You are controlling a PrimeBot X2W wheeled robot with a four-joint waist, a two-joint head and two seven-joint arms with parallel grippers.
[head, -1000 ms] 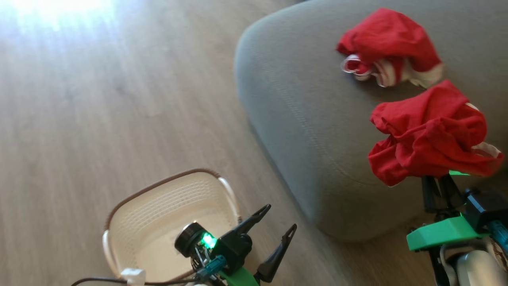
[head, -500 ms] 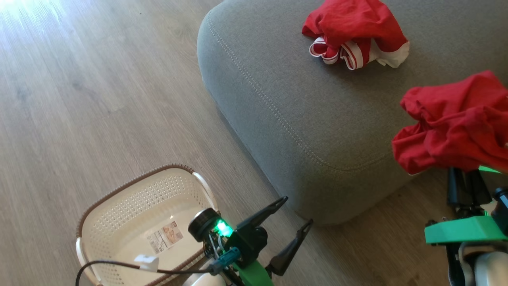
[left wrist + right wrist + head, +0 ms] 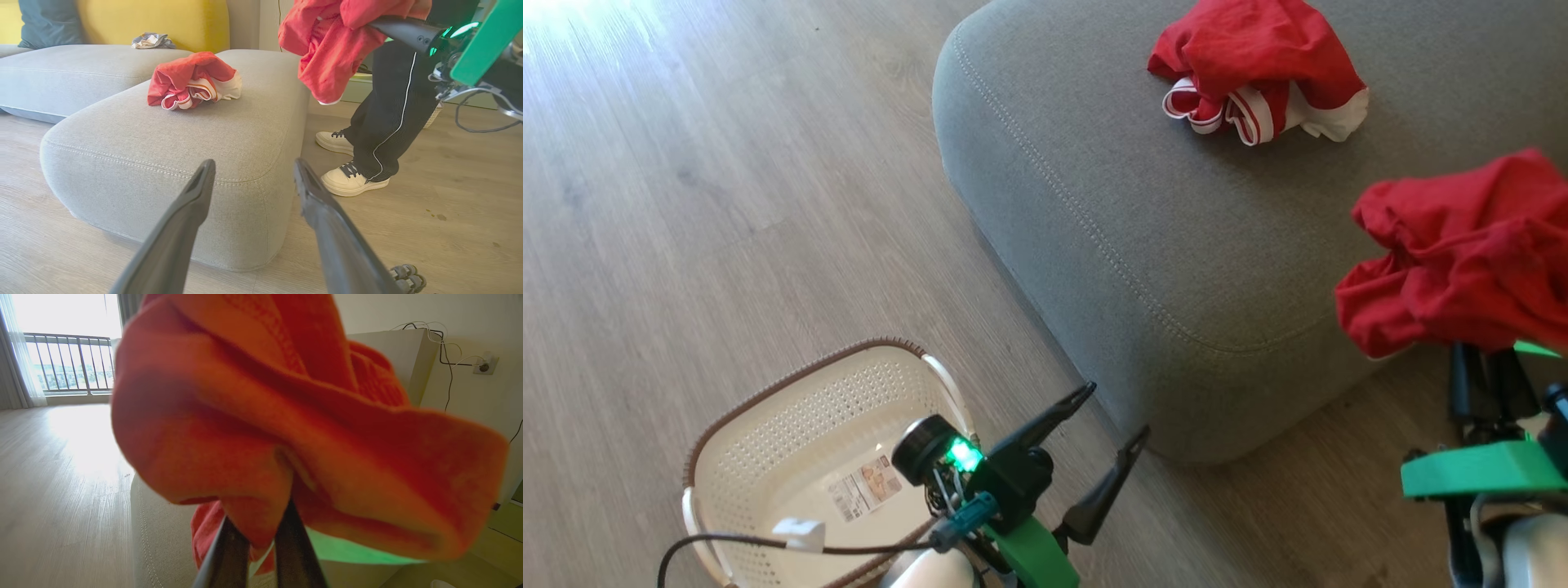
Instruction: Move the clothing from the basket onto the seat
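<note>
One red garment [image 3: 1258,69] [image 3: 192,79] with white bands lies bunched on the grey seat [image 3: 1135,220] [image 3: 163,143]. My right gripper [image 3: 1486,359] [image 3: 261,539] is shut on the second red garment [image 3: 1462,257] [image 3: 286,428] [image 3: 335,41], which hangs over the seat's near right edge. The cream basket [image 3: 768,433] stands on the floor at lower left, holding just its paper label [image 3: 864,487]. My left gripper [image 3: 1115,412] [image 3: 253,175] is open and holds nothing, between the basket and the seat's corner.
A person's legs in dark trousers and pale shoes [image 3: 351,179] stand right of the seat. A yellow sofa back [image 3: 155,20] and a blue cushion [image 3: 45,20] lie behind it. Wooden floor [image 3: 727,204] spreads to the left. A black cable [image 3: 727,543] crosses the basket.
The camera swung right and steadied. The right gripper carried the held garment right, toward the seat's near edge. The left gripper shifted slightly forward, staying open.
</note>
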